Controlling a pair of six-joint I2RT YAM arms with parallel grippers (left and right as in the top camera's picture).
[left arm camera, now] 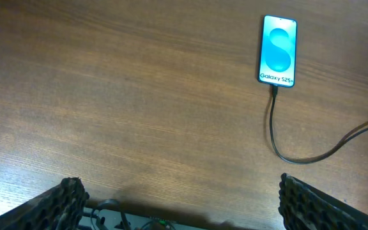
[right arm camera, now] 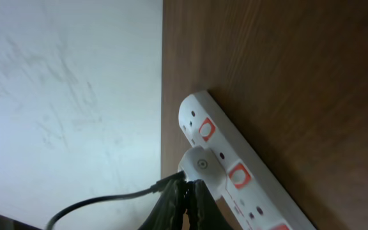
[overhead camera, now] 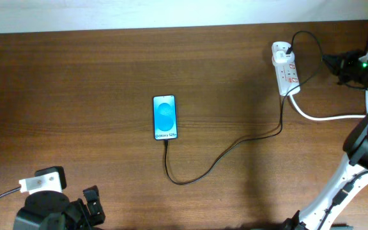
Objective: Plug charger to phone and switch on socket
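Note:
The phone lies flat mid-table with its blue screen lit; it also shows in the left wrist view. The black charger cable runs from the phone's bottom edge in a loop to the white socket strip at the back right. Its plug tip sits at the phone's port. The white adapter is plugged into the strip. My right gripper is shut, its tips next to the adapter. My left gripper is open and empty at the front left.
The strip's thick white cord curves right toward my right arm. Red switches line the strip. The table's back edge and a white wall lie just behind the strip. My left wrist is at the front left corner.

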